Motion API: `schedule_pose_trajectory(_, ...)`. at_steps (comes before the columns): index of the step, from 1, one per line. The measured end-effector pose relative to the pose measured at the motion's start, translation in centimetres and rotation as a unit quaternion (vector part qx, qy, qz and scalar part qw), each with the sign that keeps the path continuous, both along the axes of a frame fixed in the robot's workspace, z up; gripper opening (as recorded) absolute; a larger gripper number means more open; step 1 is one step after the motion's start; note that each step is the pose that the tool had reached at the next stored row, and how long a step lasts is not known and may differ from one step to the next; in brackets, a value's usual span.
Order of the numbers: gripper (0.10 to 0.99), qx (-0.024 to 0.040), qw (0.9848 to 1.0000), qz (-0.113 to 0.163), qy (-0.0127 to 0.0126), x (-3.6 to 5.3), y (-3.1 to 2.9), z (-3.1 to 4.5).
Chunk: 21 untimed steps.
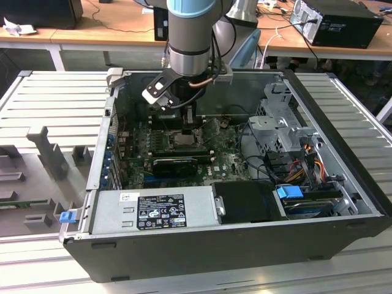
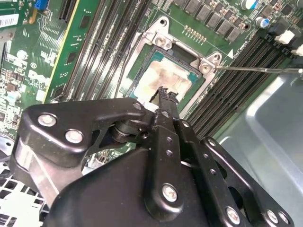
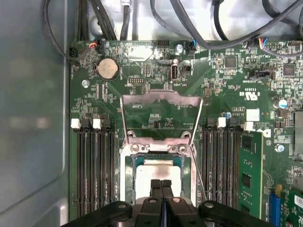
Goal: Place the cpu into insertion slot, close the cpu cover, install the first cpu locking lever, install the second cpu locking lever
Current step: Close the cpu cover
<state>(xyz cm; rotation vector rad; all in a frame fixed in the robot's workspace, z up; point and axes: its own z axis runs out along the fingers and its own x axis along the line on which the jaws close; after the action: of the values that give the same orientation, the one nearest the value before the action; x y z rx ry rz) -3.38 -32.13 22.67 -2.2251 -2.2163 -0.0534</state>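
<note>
Two fingers (image 3: 155, 190) pressed together, empty, tips over the cpu (image 3: 158, 166) in the insertion slot (image 3: 128, 175), cpu cover (image 3: 161, 96) raised.

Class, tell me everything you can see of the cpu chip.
The cpu is a small flat square with a dull silver top smeared beige, metal by its look. It lies flat in the slot on the green board, uncovered. The shut gripper hangs over one edge; whether they touch cannot be told.

Wooden desk (image 1: 122, 27) spans top of frame; black box (image 1: 343, 21) on it upper right, dark case (image 1: 43, 12) upper left. Grey ribbed metal bench (image 1: 49, 104) covers everything below. Even, flat lighting.
</note>
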Motion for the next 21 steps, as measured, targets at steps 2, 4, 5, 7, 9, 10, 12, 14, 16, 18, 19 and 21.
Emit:
schedule_pose_trajectory(2,0.106,0.0,1.0,0.0,0.002,0.52,-0.04,0.0)
schedule_pose_trajectory(4,0.106,0.0009,1.0,0.0,0.0024,0.6,-0.04,0.0)
schedule_pose_trajectory(5,0.106,0.0012,1.0,0.0,0.0023,0.6,-0.03,0.04)
schedule_pose_trajectory(7,0.106,0.0012,1.0,0.0,0.0024,0.6,-0.04,0.19)
schedule_pose_trajectory(9,0.106,0.0013,1.0,0.0,0.0023,0.6,-0.04,0.42)
schedule_pose_trajectory(10,0.106,0.0012,1.0,0.0,0.0024,0.6,-0.04,0.54)
schedule_pose_trajectory(12,0.106,0.0012,1.0,0.0,0.0023,0.6,-0.04,0.83)
schedule_pose_trajectory(14,0.106,0.0013,1.0,0.0,0.0024,0.6,-0.04,1.19)
schedule_pose_trajectory(16,0.106,0.0012,1.0,0.0,0.0024,0.6,-0.04,1.51)
schedule_pose_trajectory(18,0.106,0.0012,1.0,0.0,0.0024,0.6,-0.04,1.69)
schedule_pose_trajectory(19,0.106,0.0012,1.0,0.0,0.0024,0.6,-0.04,1.74)
schedule_pose_trajectory(21,0.106,0.0013,1.0,0.0,0.0024,0.6,-0.04,1.96)
